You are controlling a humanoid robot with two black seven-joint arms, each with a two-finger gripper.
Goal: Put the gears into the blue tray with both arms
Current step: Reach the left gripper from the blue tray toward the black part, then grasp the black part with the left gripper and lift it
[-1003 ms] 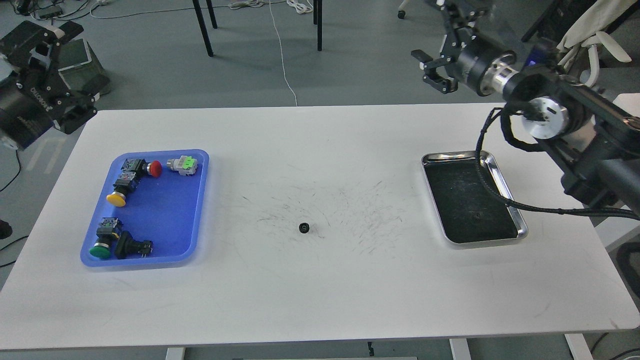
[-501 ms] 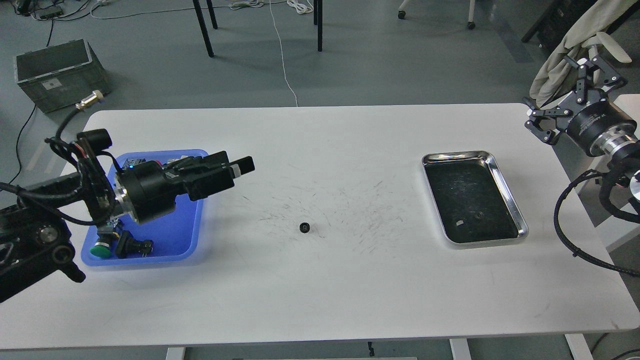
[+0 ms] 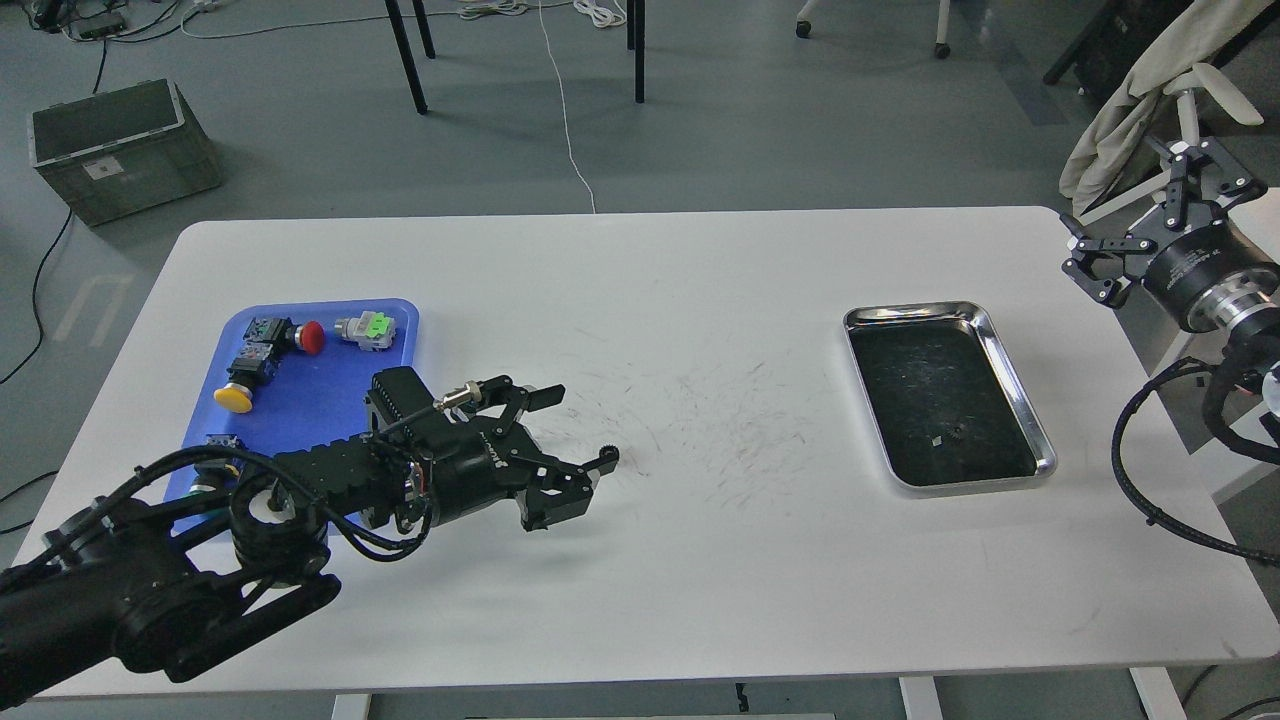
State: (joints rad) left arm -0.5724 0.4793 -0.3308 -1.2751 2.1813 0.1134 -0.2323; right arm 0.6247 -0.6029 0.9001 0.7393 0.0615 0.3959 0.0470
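Note:
One small black gear [image 3: 609, 455] lies on the white table near the middle. My left gripper [image 3: 578, 430] reaches in from the lower left, low over the table and open, with its near fingertip [image 3: 598, 464] clear of the gear; nothing is held between the fingers. A second gear [image 3: 958, 432] rests inside the steel tray [image 3: 1010, 375]. The blue tray [image 3: 310, 395] sits at the left with several push-buttons in it, and my left arm covers its near part. My right gripper [image 3: 1150, 215] hangs open and empty past the table's right edge.
A small white speck [image 3: 935, 441] lies beside the gear in the steel tray. A grey crate [image 3: 120, 150] stands on the floor at the far left. Table legs and cables show beyond the back edge. A chair with cloth [image 3: 1140, 90] stands behind my right arm.
My left arm has swung from above the blue tray down and right toward the table, and its gripper now stands open near the gear. My right gripper moved well to the right and lower.

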